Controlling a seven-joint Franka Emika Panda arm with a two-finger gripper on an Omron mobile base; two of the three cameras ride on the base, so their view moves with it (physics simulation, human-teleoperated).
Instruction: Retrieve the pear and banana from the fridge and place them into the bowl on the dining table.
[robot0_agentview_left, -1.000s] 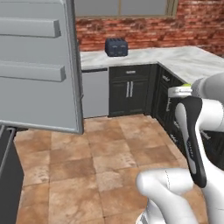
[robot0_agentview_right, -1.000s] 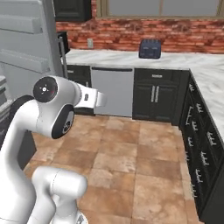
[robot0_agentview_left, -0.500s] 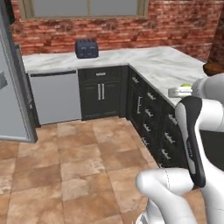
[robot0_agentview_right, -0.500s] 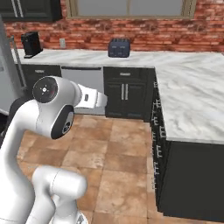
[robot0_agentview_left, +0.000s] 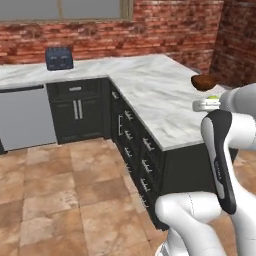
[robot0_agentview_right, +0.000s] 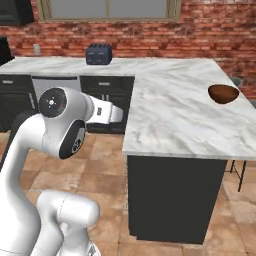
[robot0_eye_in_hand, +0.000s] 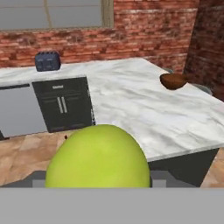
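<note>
1. The step in hand, as I judge it, is the carry: the pear (robot0_eye_in_hand: 97, 156) sits right in front of the hand camera, a large yellow-green round between the jaws, so the jaws are closed on it and it is off any surface.
2. In the left base view a sliver of green shows at the hand's end near the arm's upper link, at about 3 o'clock in that picture; this fits a pear held at the gripper (robot0_agentview_left: 212, 101).
3. The bowl (robot0_agentview_right: 223, 93) stands on the dining table (robot0_agentview_right: 175, 115), the long white marble counter with grey veins, toward its far right edge. In the hand view the bowl lies at about 2 o'clock from the pear, well apart from it.
4. The bowl looks empty from these angles, though its inside is only partly seen.
5. The toaster (robot0_agentview_left: 59, 58) sits on the back counter under the window, at about 11 o'clock in the left base view, and plays no part here.
6. The next move calls for bringing the hand over the marble slab until the pear hangs above the bowl, then lowering and letting the jaws part.
7. Risk, as I see it: the pear is round and smooth, so a release from high up could make it bounce out or roll along the counter.
</note>
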